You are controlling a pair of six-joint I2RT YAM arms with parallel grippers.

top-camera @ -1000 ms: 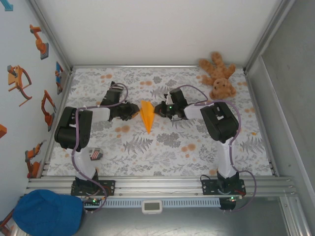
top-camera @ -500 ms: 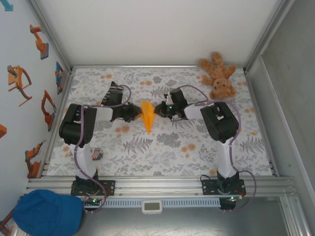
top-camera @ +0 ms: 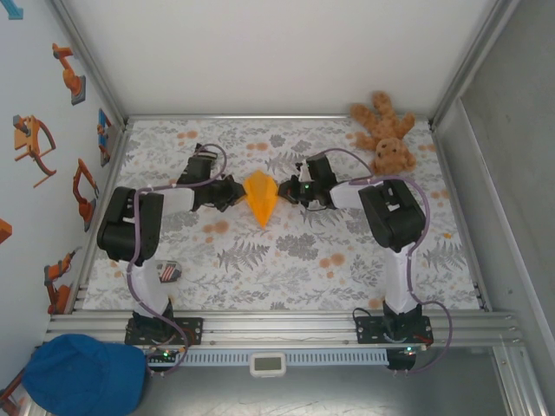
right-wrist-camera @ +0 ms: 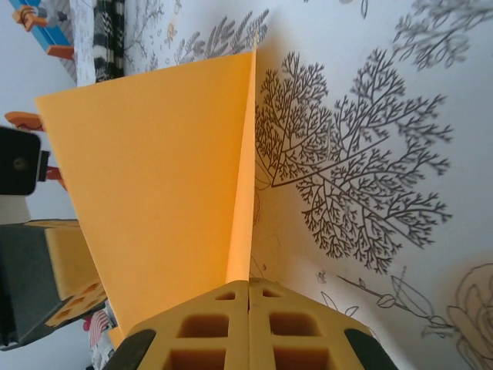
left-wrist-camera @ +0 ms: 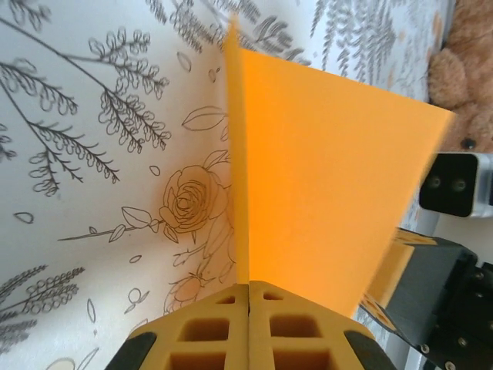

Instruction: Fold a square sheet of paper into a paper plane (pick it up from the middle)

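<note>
Overhead, top external: left gripper and right gripper, 2 in all, each clamped on an opposite edge of the orange paper plane at the middle of the floral table; teddy bear in the far right corner. Left wrist: jaws pinch the paper plane, teddy bear beyond. Right wrist: jaws pinch its other edge.

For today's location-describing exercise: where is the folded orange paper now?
In the top view, the folded orange paper is mid-table, pinched between the left fingers and right fingers, well left of the teddy bear.
</note>
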